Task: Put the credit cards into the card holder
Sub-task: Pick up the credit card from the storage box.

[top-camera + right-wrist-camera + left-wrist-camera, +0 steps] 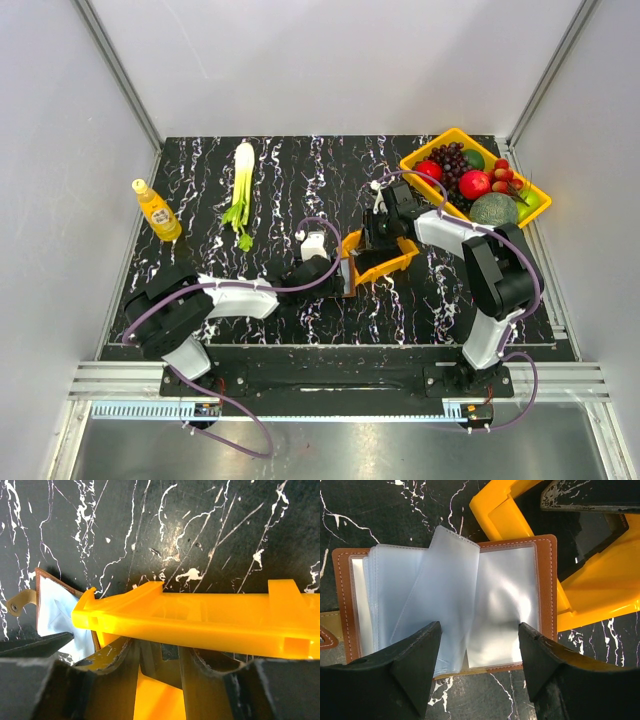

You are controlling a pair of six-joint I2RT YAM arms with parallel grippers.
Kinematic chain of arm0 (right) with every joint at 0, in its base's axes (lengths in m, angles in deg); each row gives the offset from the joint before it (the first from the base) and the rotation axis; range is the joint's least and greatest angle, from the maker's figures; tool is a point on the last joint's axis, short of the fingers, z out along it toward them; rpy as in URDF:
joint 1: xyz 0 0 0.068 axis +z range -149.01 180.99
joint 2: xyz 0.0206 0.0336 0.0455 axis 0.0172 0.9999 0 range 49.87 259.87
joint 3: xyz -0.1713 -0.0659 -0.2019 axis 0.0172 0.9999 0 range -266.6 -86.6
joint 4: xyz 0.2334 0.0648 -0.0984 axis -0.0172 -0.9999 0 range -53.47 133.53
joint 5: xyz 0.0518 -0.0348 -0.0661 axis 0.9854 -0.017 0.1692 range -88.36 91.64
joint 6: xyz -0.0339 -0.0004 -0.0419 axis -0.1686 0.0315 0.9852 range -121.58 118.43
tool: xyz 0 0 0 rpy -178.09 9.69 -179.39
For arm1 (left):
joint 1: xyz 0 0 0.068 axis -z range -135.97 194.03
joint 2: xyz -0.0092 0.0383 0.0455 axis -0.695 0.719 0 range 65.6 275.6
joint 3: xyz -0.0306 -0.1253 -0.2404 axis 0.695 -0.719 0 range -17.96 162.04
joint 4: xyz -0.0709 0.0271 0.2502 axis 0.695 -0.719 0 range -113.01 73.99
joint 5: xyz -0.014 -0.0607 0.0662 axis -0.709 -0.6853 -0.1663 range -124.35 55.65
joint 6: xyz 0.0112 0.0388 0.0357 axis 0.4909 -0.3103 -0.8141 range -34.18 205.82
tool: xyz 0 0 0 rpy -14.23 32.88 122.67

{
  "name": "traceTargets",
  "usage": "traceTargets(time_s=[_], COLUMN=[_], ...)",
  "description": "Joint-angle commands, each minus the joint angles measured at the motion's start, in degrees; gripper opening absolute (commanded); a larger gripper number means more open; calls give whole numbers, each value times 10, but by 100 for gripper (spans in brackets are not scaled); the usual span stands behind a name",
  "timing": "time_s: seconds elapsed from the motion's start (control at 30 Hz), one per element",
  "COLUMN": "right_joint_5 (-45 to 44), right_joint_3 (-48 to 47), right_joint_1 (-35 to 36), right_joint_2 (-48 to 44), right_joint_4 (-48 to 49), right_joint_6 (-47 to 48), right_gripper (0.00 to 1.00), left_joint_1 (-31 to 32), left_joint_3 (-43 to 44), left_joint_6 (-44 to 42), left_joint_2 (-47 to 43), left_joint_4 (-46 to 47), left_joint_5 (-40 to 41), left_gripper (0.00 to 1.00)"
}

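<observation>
Hovering with its fingers spread wide, the left gripper [480,627] hangs just above the card holder [505,590]. Its arm stretches low from the left toward the centre. The holder lies open on the black, white-veined marble table [370,510], with a tan stitched leather rim and frosted clear plastic sleeves fanned upward. Its right edge sits against the glossy orange plastic bin [600,595]. The right gripper [159,649] dips inside that bin under its rim, arm folded over from the right. Whether its scuffed black fingers [107,680] pinch anything, I cannot tell.
</observation>
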Motion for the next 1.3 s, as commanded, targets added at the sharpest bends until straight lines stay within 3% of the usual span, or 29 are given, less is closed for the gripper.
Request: traceTargets(time_s=[0.0,0.3,0.5,0.9,1.27], right_joint_5=[34,-19,68,108,147], right_joint_3=[-13,-8,-19,-7,-1], right_joint_1=[4,4,4,4,3], right_joint_2=[18,13,36,-21,-23], right_joint_4=[2,-2,-10,9,0], right_joint_6=[1,3,3,-7,0], right_gripper=[41,44,34,20,20], left_joint_1=[-2,-4,-5,-7,-8], left_joint_3=[7,6,11,13,12], left_joint_6=[-2,-1,-2,-2,-1], left_joint_2=[23,22,28,33,32], left_joint_4=[-11,-9,-9,-9,-11], left_joint_5=[-27,-30,-34,-37,-36], left_gripper=[67,67,67,67,67])
